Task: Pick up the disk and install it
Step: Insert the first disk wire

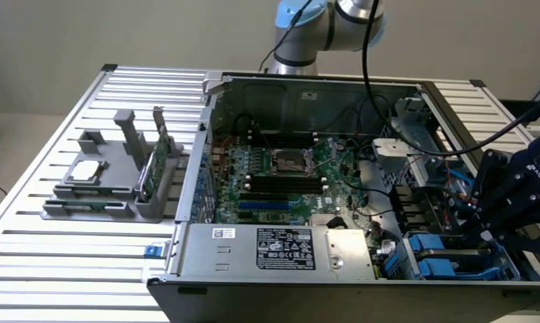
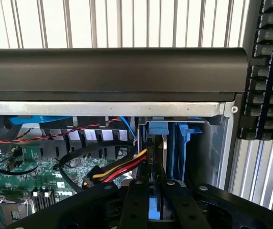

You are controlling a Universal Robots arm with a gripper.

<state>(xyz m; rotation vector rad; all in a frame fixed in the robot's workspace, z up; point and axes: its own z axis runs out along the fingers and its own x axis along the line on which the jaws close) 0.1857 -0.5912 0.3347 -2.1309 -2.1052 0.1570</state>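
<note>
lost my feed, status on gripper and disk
Black gripper over the blue drive bay, fingers near shut. Blue-framed silver disk upright between them, in the bay. Red-yellow cable alongside.

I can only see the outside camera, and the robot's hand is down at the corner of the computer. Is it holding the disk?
Observer: Yes. In the wrist view the gripper is shut on the disk, which stands on its thin edge.
Child: Is it in its slot?
Observer: It stands in the mouth of the blue bay. I cannot tell how deep it is.
Child: Is anything close to it?
Observer: A red, yellow and black cable runs up right beside the disk.
</note>
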